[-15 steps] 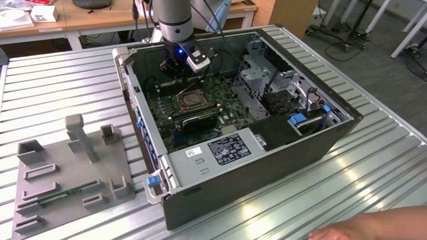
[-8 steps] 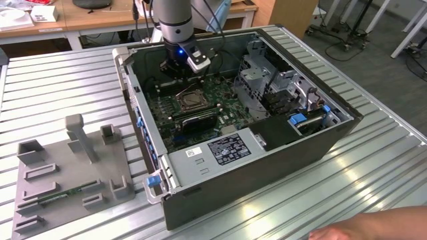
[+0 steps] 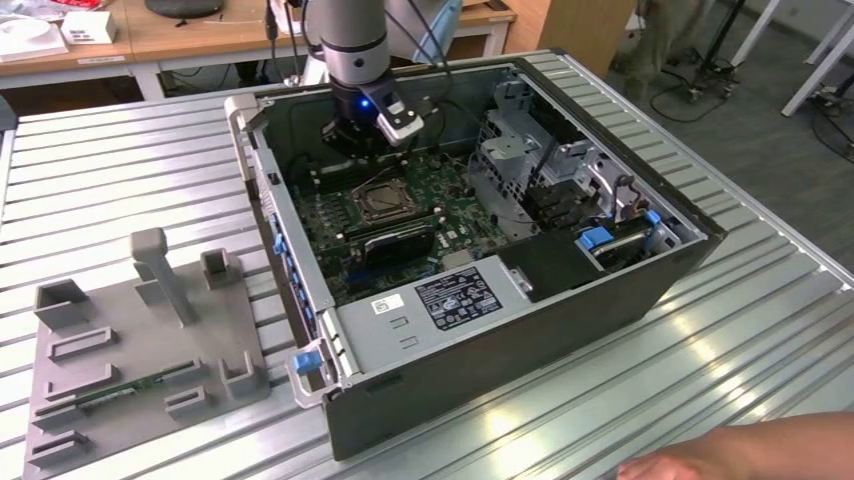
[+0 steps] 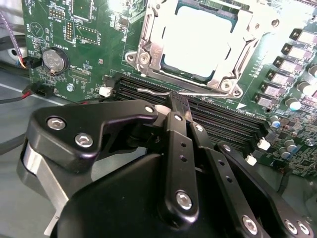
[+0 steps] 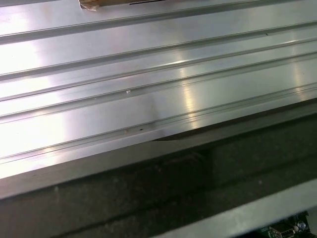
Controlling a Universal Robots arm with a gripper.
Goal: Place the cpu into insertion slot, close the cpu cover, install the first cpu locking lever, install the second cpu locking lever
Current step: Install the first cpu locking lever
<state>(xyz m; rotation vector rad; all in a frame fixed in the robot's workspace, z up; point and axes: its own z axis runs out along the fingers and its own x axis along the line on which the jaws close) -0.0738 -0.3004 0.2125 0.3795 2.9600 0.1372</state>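
In the exterior view, an open computer case [image 3: 534, 270] lies on a ribbed metal table [image 3: 120, 180]. The robot arm [image 3: 350, 40] reaches down into the case. Its gripper [image 3: 363, 140] hangs over the green board [image 3: 441, 190], just beside the insertion slot [image 3: 379, 203] on its far side. I cannot tell here how the fingers stand. A grey holder tray [image 3: 134, 350] lies on the table at the exterior view's left, close beside the case. A person's hand [image 3: 747, 455] shows at the near edge.

In the second wrist view, the gripper [image 4: 177, 105] is black and close up. Its fingers [image 4: 179, 144] are pressed together on a thin metal locking lever [image 4: 151, 92]. The lever runs along the edge of the insertion slot [image 4: 148, 44], next to the long black memory slots [image 4: 218, 121]. The cpu [image 4: 198, 42] sits flat in the slot, silvery and square. The cpu cover [image 4: 233, 72] lies closed around it. A round coin battery [image 4: 53, 59] sits on the board, well apart.

In the first wrist view, the ribbed metal table [image 5: 148, 89] shines, with the dark case wall [image 5: 173, 193] beside it.
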